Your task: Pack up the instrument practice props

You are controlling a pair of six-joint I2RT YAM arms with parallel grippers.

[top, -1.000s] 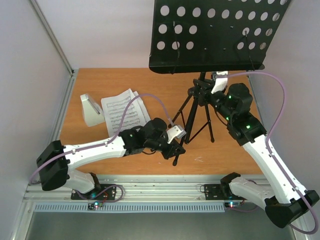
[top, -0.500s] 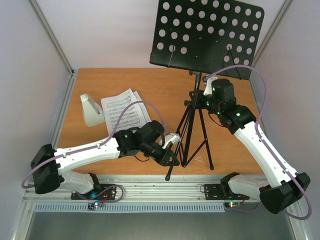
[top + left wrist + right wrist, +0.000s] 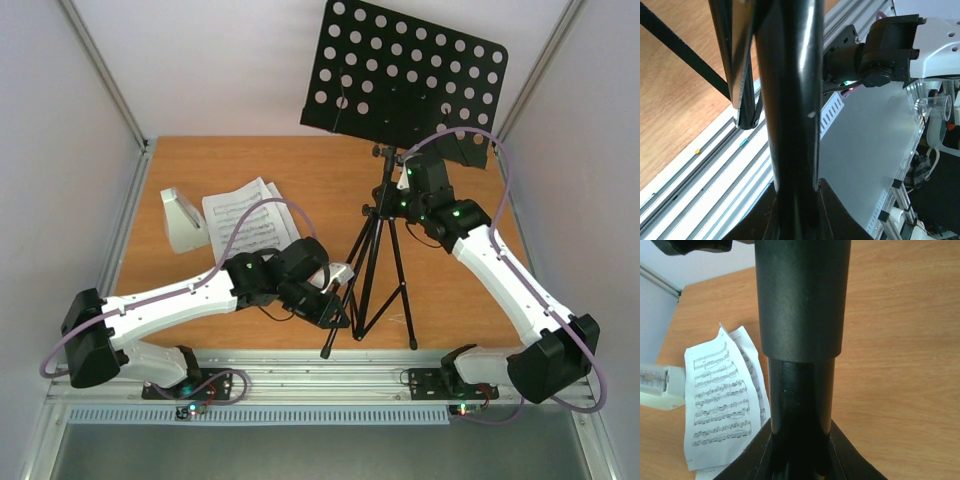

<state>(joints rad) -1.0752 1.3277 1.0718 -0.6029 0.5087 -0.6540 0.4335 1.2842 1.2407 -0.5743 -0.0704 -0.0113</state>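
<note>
The black tripod music stand [image 3: 375, 250] stands on the wooden table, its perforated desk [image 3: 410, 75] high at the back. My left gripper [image 3: 335, 300] is shut on a lower leg of the stand [image 3: 790, 110]. My right gripper [image 3: 395, 190] is shut on the stand's upright pole [image 3: 800, 390] just under its thicker sleeve. White sheet-music pages [image 3: 245, 225] lie at the left and show in the right wrist view [image 3: 720, 405]. The pale grey pyramid metronome [image 3: 182, 220] stands left of the pages. No clear plastic cover is in view.
Grey side walls close in the table on the left and right. A metal rail [image 3: 330, 375] runs along the near edge with the arm bases. The left wrist view shows the rail [image 3: 705, 175] and the right arm's base [image 3: 880, 50].
The stand has moved left and toward the near edge, its desk coming down lower. Both arms have moved with it, still gripping.
</note>
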